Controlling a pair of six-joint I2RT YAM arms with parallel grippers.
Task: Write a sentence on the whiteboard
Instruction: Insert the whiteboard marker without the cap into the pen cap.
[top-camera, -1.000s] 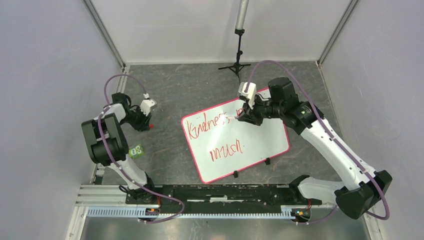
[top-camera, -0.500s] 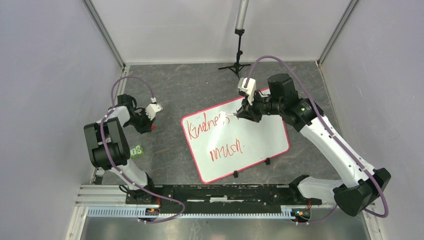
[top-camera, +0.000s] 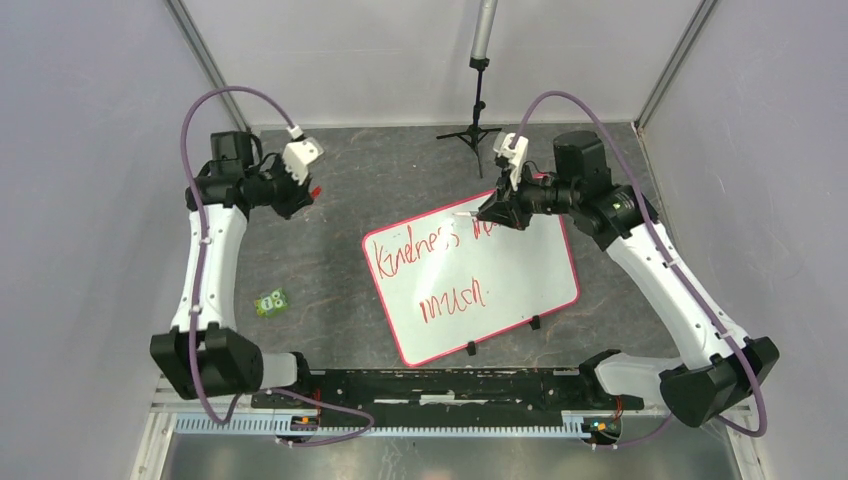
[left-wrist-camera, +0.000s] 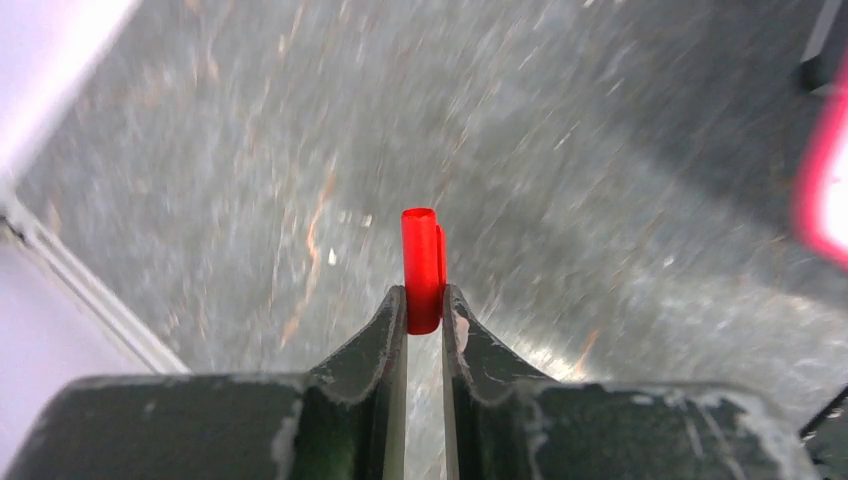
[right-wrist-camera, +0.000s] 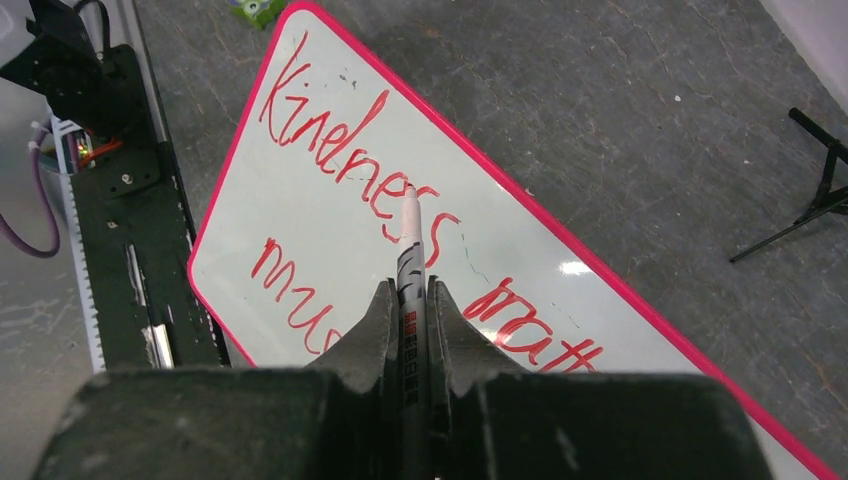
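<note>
The whiteboard (top-camera: 525, 270) lies flat on the grey floor, red-rimmed, with black clips on its near edge. The sentence (top-camera: 410, 252) is in red: "Kindness" (right-wrist-camera: 335, 150) and "matt" (right-wrist-camera: 540, 325) on one line, "much" (top-camera: 455, 298) below. My right gripper (top-camera: 497, 212) hangs over the board's far edge, shut on a white marker (right-wrist-camera: 410, 255) whose tip points at the end of "Kindness" and looks lifted off the surface. My left gripper (top-camera: 303, 188) is raised at the far left, well clear of the board, shut on a small red marker cap (left-wrist-camera: 422, 260).
A small green block (top-camera: 271, 302) lies on the floor left of the board. A black tripod stand (top-camera: 478, 110) rises at the back centre. The black base rail (top-camera: 430, 385) runs along the near edge. Grey walls close in on both sides.
The left arm has closed on the red cap, lifted it off the floor and swung up toward the back left. The right gripper has drawn the marker slightly back and up.
</note>
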